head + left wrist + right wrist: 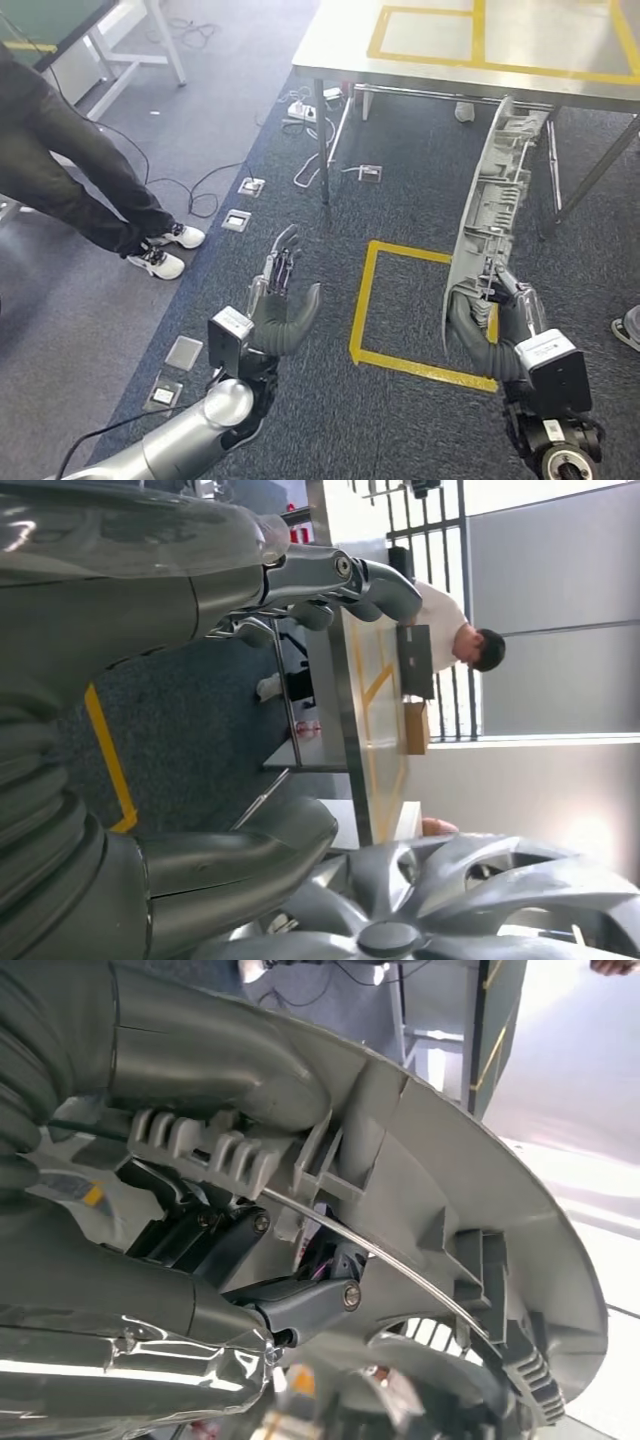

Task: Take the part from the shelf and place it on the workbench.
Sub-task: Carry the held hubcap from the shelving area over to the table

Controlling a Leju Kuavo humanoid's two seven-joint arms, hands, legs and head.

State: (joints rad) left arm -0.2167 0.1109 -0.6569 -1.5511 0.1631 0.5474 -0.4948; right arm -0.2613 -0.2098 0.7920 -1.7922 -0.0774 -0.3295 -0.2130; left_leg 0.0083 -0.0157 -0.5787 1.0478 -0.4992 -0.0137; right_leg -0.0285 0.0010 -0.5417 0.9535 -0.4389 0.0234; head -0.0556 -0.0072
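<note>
Gripping the part (490, 190) (upright), right hand (507, 318).

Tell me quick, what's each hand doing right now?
Left hand: open, holding nothing.
Right hand: holding the grey wheel cover by its rim.

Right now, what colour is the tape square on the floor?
Yellow tape square, clearest in the head view.

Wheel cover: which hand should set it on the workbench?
Right. The right hand already grips the wheel cover by its lower rim, and the cover's top edge sits near the workbench. The left hand is open and holds nothing.
</note>
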